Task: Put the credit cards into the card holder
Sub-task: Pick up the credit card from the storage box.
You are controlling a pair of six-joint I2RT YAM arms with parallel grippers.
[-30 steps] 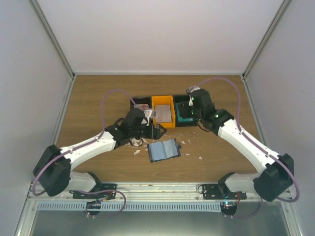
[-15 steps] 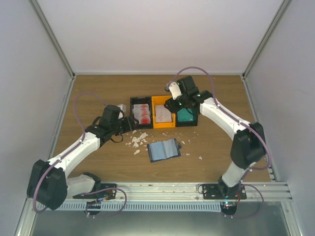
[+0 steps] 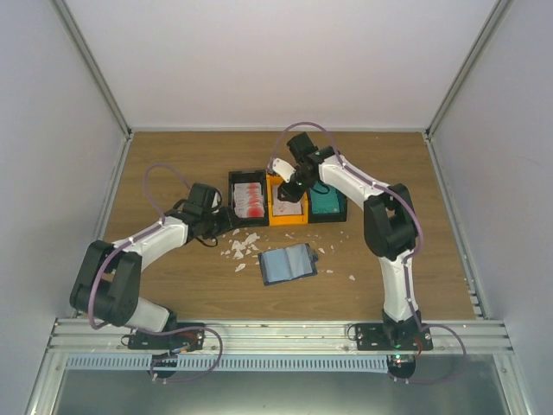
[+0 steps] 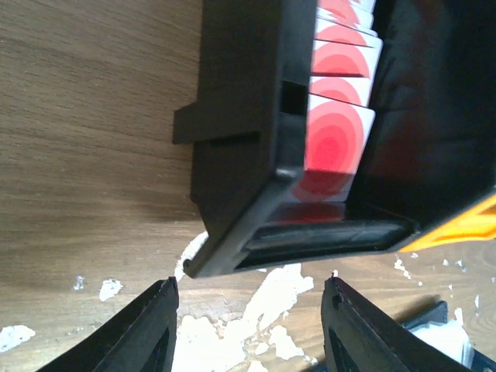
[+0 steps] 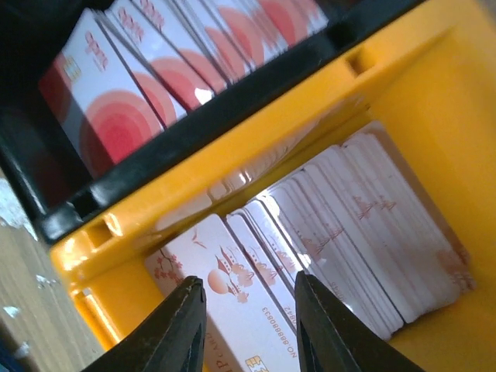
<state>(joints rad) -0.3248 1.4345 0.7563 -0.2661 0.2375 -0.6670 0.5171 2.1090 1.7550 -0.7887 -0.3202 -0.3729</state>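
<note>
The card holder (image 3: pixel 288 264) lies open on the table, dark navy, in front of the bins. White credit cards with pink print (image 5: pixel 256 310) stand packed in the orange bin (image 5: pixel 418 101). My right gripper (image 5: pixel 248 287) hovers open just over their front cards, one finger on each side of them. More credit cards, white with red circles (image 4: pixel 337 139), fill the black bin (image 4: pixel 232 155). My left gripper (image 4: pixel 249 291) is open and empty at that bin's near corner, above white scraps (image 4: pixel 271 302). In the top view the right gripper (image 3: pixel 281 186) is over the orange bin (image 3: pixel 287 218) and the left gripper (image 3: pixel 226 220) beside the black bin (image 3: pixel 249 177).
A third bin with teal cards (image 3: pixel 327 205) stands right of the orange one. White scraps (image 3: pixel 240 249) litter the wood between the bins and the holder, with a few more at its right (image 3: pixel 352 277). Grey walls enclose the table.
My right gripper has swung left from the teal bin to the orange bin. My left gripper has drawn back leftward from near the card holder to the black bin's corner.
</note>
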